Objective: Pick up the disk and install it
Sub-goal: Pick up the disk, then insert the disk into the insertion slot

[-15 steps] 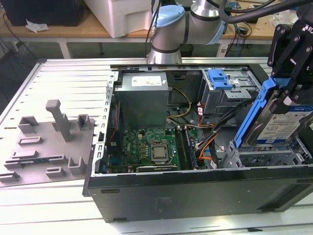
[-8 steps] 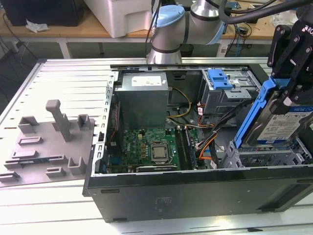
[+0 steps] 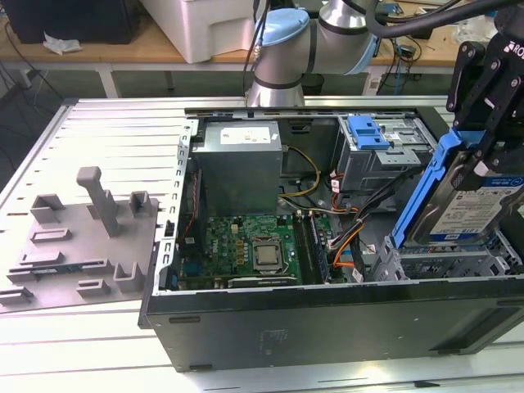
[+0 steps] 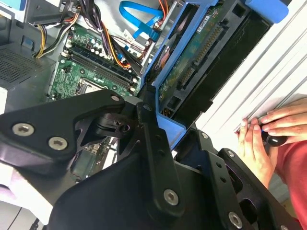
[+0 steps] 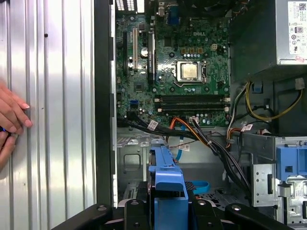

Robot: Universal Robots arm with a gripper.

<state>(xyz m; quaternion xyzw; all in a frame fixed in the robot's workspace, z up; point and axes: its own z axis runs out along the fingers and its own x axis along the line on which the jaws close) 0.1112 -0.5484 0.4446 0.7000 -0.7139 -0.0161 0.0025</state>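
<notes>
Gripper is clamped on the disk, which I see tilted above its bay. It could jam if pushed crooked, or snag the wires.

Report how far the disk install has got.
Done: the pick-up. The gripper is shut on the disk by its blue frame. In hand: the disk hangs tilted over the drive cage at the exterior view's right of the open computer case. Left: seating it; it is not yet down in the cage.
</notes>
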